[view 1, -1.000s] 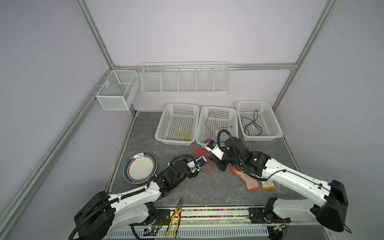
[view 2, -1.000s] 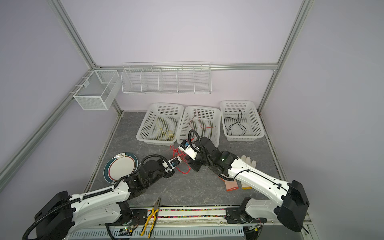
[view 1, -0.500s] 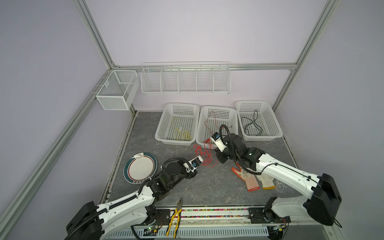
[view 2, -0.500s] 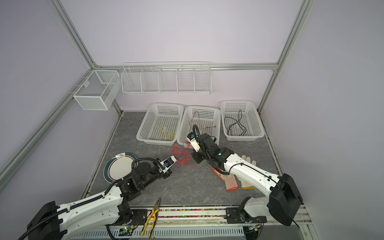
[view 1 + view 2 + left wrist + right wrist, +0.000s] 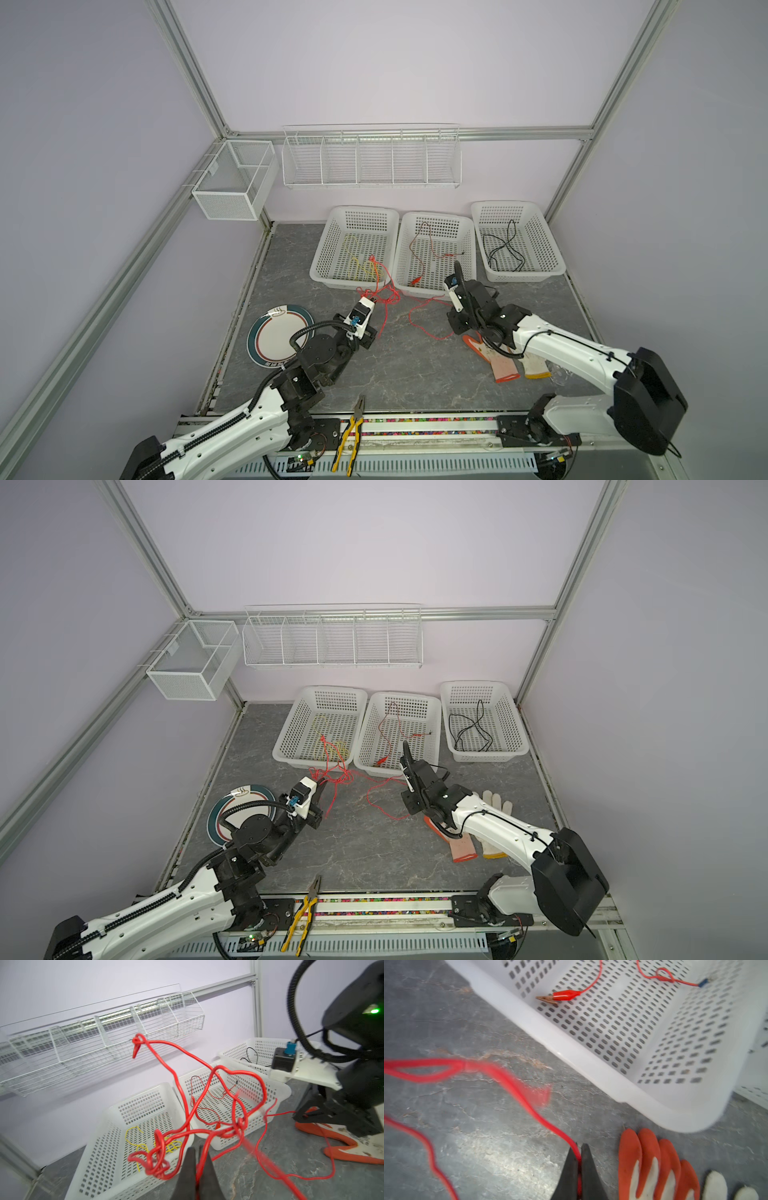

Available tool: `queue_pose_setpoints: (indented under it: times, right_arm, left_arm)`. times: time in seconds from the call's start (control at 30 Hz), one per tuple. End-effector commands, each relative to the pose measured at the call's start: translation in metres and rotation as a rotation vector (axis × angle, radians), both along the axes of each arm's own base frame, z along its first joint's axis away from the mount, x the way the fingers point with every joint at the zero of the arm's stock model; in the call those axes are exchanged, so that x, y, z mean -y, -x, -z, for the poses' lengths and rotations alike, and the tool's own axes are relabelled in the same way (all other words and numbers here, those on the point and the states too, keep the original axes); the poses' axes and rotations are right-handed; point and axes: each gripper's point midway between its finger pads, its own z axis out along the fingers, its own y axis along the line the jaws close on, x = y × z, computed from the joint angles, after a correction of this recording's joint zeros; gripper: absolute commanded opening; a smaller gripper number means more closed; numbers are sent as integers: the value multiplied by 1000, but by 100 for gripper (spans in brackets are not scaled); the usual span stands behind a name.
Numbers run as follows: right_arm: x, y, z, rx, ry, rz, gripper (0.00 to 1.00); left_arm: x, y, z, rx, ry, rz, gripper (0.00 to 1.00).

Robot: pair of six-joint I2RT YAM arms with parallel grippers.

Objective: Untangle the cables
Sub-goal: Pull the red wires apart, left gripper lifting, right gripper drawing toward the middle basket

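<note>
A tangled red cable [image 5: 384,297] hangs in loops from my left gripper [image 5: 374,299], which is shut on one strand in front of the left basket. In the left wrist view the knotted loops [image 5: 239,1124] rise above the pinched jaws [image 5: 196,1148]. A thin strand trails over the grey table to my right gripper [image 5: 453,332], shut on it beside the gloves. The right wrist view shows the red cable [image 5: 508,1078] running between the closed jaws [image 5: 579,1146]. Yellow cables [image 5: 357,266] lie in the left basket, a red clip cable [image 5: 432,253] in the middle one and a black cable [image 5: 505,249] in the right one.
Three white baskets [image 5: 332,282] stand in a row at the back of the table. A plate [image 5: 280,340] lies at the left, and orange and white gloves [image 5: 505,365] lie under the right arm. Yellow-handled pliers [image 5: 353,432] rest on the front rail. A wire shelf [image 5: 370,158] hangs on the wall.
The two grippers have drawn apart: the left one rose toward the left basket with the tangle, and the right one moved right and down toward the gloves, stretching a strand between them.
</note>
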Motion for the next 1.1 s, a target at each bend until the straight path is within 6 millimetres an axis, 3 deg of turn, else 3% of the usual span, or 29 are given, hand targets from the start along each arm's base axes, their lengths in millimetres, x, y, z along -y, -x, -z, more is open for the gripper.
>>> queue_pose_setpoints:
  times: [0.0, 0.13, 0.23, 0.53, 0.63, 0.83, 0.93, 1.07]
  right_arm:
    - [44, 0, -6, 30, 18, 187, 6]
    - [64, 5, -17, 74, 3, 244, 6]
    - [66, 7, -31, 120, -29, 239, 6]
    - [144, 17, -64, 221, -35, 551, 6]
    - [157, 21, -72, 250, -55, 594, 6]
    - [170, 24, -81, 267, -19, 633, 6]
    - [151, 16, -86, 276, -95, 546, 6]
    - [130, 8, -101, 311, -185, 454, 6]
  left_arm:
    - [-25, -9, -21, 28, 91, -142, 0]
    - [-33, -13, -24, 38, 106, -195, 0]
    - [-31, -16, -23, 35, 101, -199, 0]
    - [-65, -32, -17, -2, 130, -391, 0]
    - [-72, -35, -15, -17, 156, -401, 0]
    - [-80, -39, -10, -32, 148, -456, 0]
    - [-74, -39, -8, -39, 129, -425, 0]
    - [-51, -36, -4, -52, 120, -292, 0]
